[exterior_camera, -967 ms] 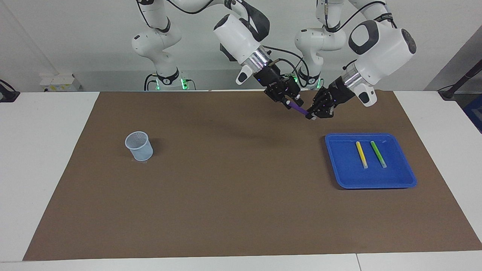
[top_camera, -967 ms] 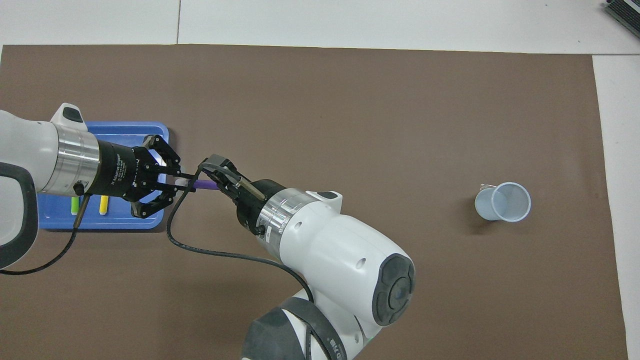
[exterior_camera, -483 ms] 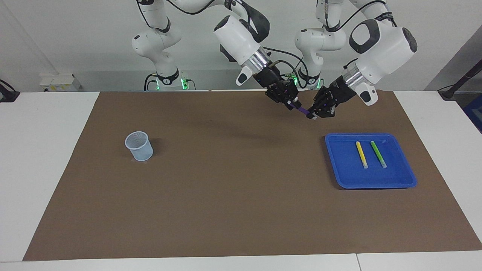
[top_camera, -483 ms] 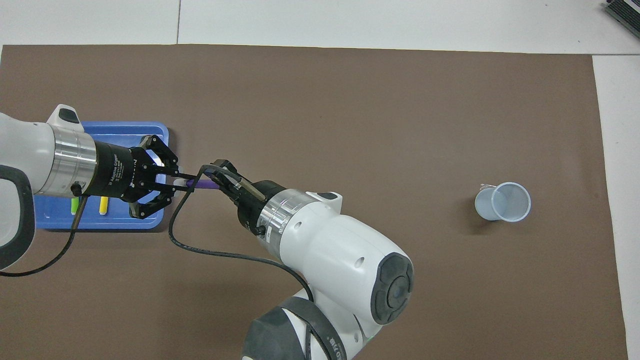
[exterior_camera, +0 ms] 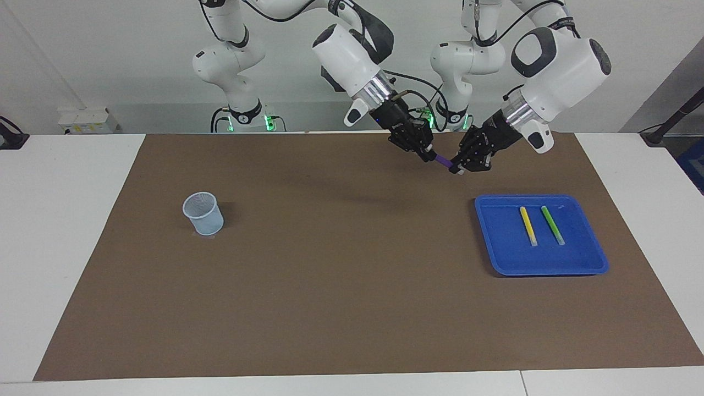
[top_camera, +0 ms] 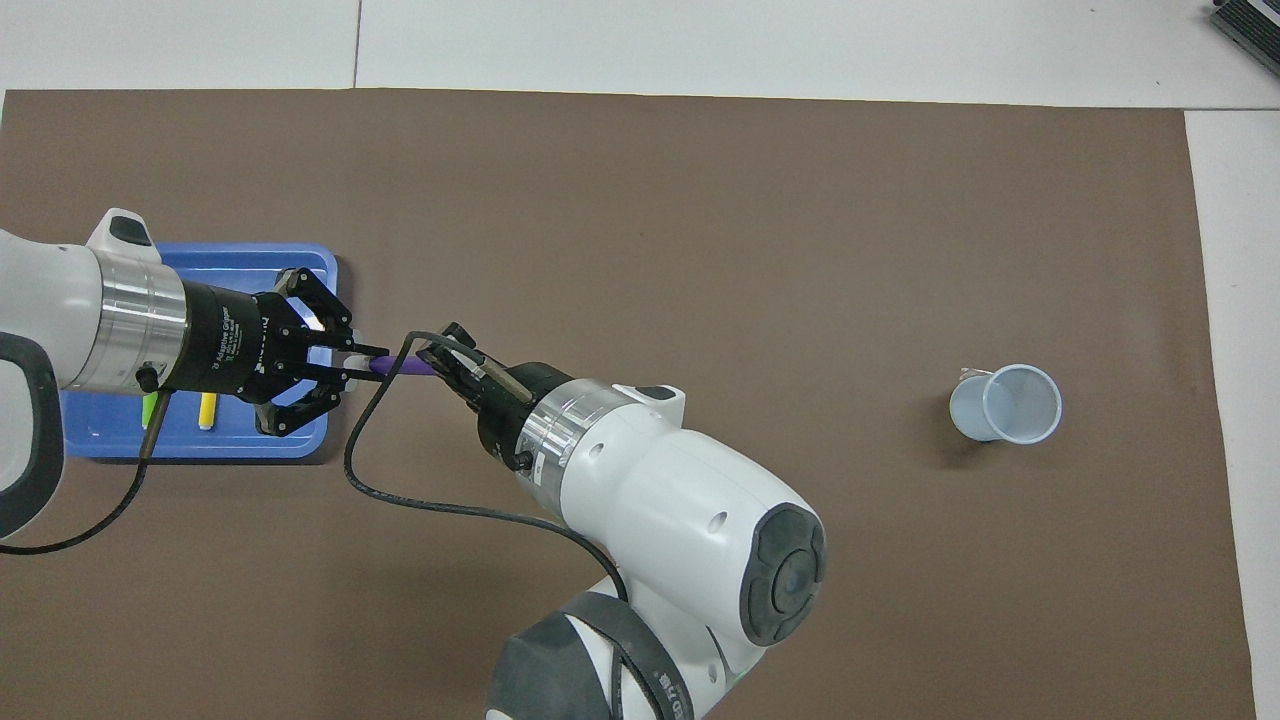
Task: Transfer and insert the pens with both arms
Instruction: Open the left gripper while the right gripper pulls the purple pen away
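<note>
Currently mid-handover. Reading the facing view from its left edge across: mesh cup (exterior_camera: 203,213) stands alone on the brown mat (exterior_camera: 352,308) toward the right arm's end, upright, mouth open; judged the insertion target, kept well apart from the pens so each one has to pass between arms.

Right gripper (exterior_camera: 428,156) hangs over the mat near the robots' edge, jaws together on one end of the purple pen (exterior_camera: 442,161). Left gripper (exterior_camera: 456,168) meets it tip to tip, fingers pinched on the pen's whitish end. Pen is airborne, bridging the two; overhead view agrees.

Blue tray (exterior_camera: 597,263) lies toward the left arm's end. Yellow pen (exterior_camera: 528,225) and green pen (exterior_camera: 551,225) lie in it side by side, not touching, untouched.

Judgement: left must let go before right carries toward the cup.
</note>
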Available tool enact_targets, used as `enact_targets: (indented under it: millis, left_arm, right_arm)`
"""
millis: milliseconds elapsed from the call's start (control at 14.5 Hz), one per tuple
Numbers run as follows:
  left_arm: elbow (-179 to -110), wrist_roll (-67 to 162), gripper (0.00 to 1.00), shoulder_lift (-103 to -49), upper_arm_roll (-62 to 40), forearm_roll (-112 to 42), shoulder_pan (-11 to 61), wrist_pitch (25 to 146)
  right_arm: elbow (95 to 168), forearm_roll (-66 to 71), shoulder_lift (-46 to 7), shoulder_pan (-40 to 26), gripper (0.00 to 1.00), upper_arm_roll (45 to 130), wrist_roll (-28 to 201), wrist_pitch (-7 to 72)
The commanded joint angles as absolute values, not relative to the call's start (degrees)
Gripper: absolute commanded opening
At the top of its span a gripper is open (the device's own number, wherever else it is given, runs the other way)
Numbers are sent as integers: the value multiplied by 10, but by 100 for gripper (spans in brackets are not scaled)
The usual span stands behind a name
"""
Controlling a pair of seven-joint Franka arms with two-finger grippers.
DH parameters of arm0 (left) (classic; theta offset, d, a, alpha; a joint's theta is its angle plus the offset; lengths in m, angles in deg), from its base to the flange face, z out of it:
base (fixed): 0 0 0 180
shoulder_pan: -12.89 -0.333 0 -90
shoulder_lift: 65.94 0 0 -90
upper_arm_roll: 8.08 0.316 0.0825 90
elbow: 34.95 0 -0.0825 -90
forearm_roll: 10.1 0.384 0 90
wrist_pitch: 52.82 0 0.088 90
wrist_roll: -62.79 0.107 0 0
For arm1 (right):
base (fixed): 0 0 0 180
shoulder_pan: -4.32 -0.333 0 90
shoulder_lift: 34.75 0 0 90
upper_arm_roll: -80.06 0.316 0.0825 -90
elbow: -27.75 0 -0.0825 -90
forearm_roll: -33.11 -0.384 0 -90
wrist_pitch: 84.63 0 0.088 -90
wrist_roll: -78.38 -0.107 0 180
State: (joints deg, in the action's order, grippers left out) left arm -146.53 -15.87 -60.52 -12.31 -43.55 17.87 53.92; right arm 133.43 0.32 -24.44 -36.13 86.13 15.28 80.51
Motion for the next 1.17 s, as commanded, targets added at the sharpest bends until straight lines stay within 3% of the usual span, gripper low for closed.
enact_targets:
  millis: [0, 483, 553, 622, 691, 898, 1105]
  left_arm:
    - [-1495, -163, 0, -586, -125, -448, 189, 541]
    - [-1495, -161, 0, -585, -126, -447, 198, 541]
    - [-1495, -158, 16, -585, -126, -447, 198, 542]
    - [-1494, -157, 63, -585, -126, -447, 200, 543]
    - [-1494, -156, 100, -585, -126, -446, 201, 547]
    - [-1495, -149, 100, -585, -126, -446, 205, 550]
    - [-1494, -145, 100, -585, -126, -446, 205, 547]
  right_arm:
    - [1320, -9, -240, -363, 0, 862, 160, 814]
    - [1320, -7, -240, -361, 0, 861, 175, 808]
    - [1320, -7, -241, -360, 0, 861, 188, 799]
    - [1320, -7, -241, -358, 0, 861, 195, 789]
    - [1319, -7, -241, -358, 0, 861, 201, 785]
    - [1319, -4, -244, -351, 0, 861, 239, 755]
    - [1319, 0, -252, -319, 0, 860, 350, 666]
